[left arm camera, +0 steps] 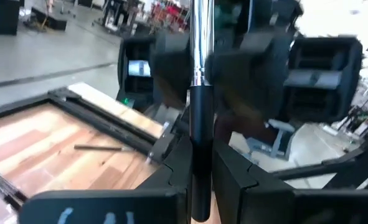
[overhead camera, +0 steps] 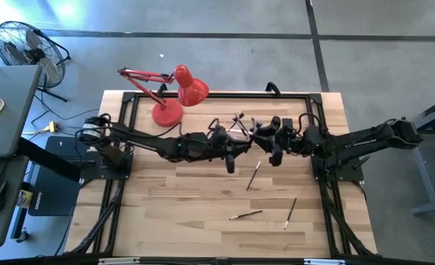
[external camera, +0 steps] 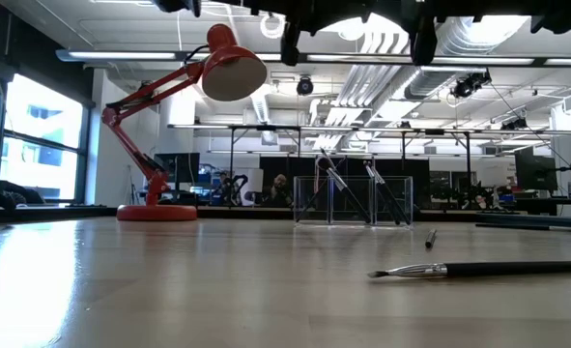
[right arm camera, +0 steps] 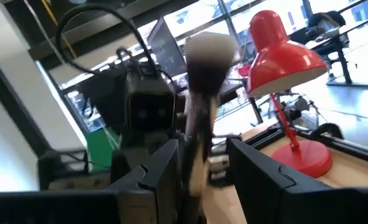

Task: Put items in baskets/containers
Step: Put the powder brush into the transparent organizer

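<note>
Both dark arms reach in over the middle of the light wooden table [overhead camera: 188, 221] and meet above it, toward its far edge. The left gripper [left arm camera: 202, 180] has its 2 dark fingers [left arm camera: 171, 177] clamped on a thin brush with a dark handle and silver ferrule [left arm camera: 199, 93], which stands straight out between them. The right gripper [right arm camera: 199, 168] faces it, just beside it. In the right wrist view a blurred brush with a pale fluffy head [right arm camera: 205, 62] sits between its 2 fingers [right arm camera: 162, 165]; the fingers stand part open, and I cannot tell whether they press on it.

Just behind the 2 grippers, toward the far edge, stands the small clear plastic holder [external camera: 353, 200], with several dark brushes [external camera: 338, 188] leaning inside it, their tips crossing above the rim.

On the near side of the grippers, 3 thin brushes lie flat on the bare wood, well apart from the holder: 1 brown-handled brush [overhead camera: 252, 177] just below the grippers, 1 [overhead camera: 245, 215] farther toward the near edge, and 1 [overhead camera: 291, 211] beside that, on the right arm's side. The low view shows a dark brush with a silver ferrule [external camera: 478, 270] lying on the wood.

A red desk lamp [overhead camera: 174, 94] stands on its round base near the far edge, on the left arm's side, its shade tipped toward the grippers.
</note>
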Controlling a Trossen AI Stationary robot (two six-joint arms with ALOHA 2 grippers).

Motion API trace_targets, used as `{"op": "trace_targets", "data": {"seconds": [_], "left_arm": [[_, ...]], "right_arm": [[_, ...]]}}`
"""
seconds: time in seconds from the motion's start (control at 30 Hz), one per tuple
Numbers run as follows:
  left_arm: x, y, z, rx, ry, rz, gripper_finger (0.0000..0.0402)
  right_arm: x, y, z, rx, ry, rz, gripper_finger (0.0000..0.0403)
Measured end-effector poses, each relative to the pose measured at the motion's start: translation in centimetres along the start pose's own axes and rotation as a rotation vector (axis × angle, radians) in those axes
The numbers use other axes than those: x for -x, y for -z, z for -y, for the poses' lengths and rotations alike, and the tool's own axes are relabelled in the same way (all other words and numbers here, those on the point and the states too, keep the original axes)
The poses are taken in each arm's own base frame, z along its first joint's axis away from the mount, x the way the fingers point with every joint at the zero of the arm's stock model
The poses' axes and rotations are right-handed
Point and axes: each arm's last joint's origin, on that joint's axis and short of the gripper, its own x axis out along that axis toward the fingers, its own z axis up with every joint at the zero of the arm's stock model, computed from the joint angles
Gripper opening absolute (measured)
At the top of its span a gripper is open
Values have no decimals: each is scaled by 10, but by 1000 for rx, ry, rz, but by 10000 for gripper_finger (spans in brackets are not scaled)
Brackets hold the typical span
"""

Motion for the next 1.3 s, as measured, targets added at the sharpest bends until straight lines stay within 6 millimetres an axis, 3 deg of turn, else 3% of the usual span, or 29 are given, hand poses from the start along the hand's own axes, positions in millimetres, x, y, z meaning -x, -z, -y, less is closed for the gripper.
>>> {"op": "trace_targets", "data": {"seconds": [0.2, 0.4, 0.5, 0.7, 0.87, 1.3], "left_arm": [[-7, 0, 3, -7, 10, -28, 31], [-6, 3, 3, -27, 14, -53, 30], [-6, 4, 4, -33, 56, -80, 39], [-7, 4, 2, -25, 85, -97, 131], [-10, -1, -5, 24, 108, -100, 176], [-13, -5, -18, 46, 104, -141, 185]], "right_arm": [[0, -1, 0, 20, 9, 10, 124], [0, 0, -1, 57, -44, -16, 38], [0, 1, -2, 67, -68, -34, 37], [0, 3, -1, 62, -60, -56, 37], [0, 5, 0, 48, -49, -74, 37], [0, 7, 1, 41, -57, -96, 37]]}}
